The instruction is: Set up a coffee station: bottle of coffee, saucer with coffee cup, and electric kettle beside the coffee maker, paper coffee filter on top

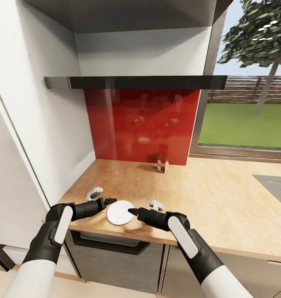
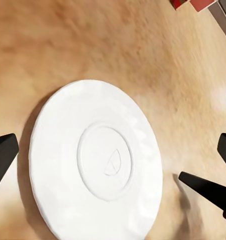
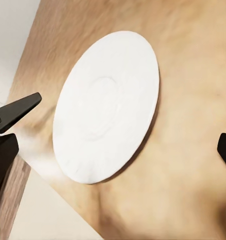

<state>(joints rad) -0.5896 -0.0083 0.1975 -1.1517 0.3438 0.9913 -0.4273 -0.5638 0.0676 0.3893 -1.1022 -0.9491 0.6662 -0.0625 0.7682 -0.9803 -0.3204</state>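
The white saucer point(image 1: 120, 212) lies flat on the light wood kitchen countertop point(image 1: 207, 198), near its front edge. My left gripper point(image 1: 110, 201) hovers at the saucer's left rim and is open; in the left wrist view its fingertips point(image 2: 3, 156) stand wide apart over the saucer point(image 2: 95, 160). My right gripper point(image 1: 134, 212) is open at the saucer's right rim, and the right wrist view looks down on the saucer point(image 3: 109, 102). A small white part of my right wrist shows just right of the saucer. A small white part of my left wrist shows to the left.
A red glossy backsplash point(image 1: 140, 124) stands behind the counter under a dark shelf point(image 1: 136, 82). A small red-and-white object point(image 1: 161, 164) stands at the backsplash's foot. A white tall cabinet point(image 1: 32, 124) bounds the left side, and a grey inset point(image 1: 275, 182) lies far right.
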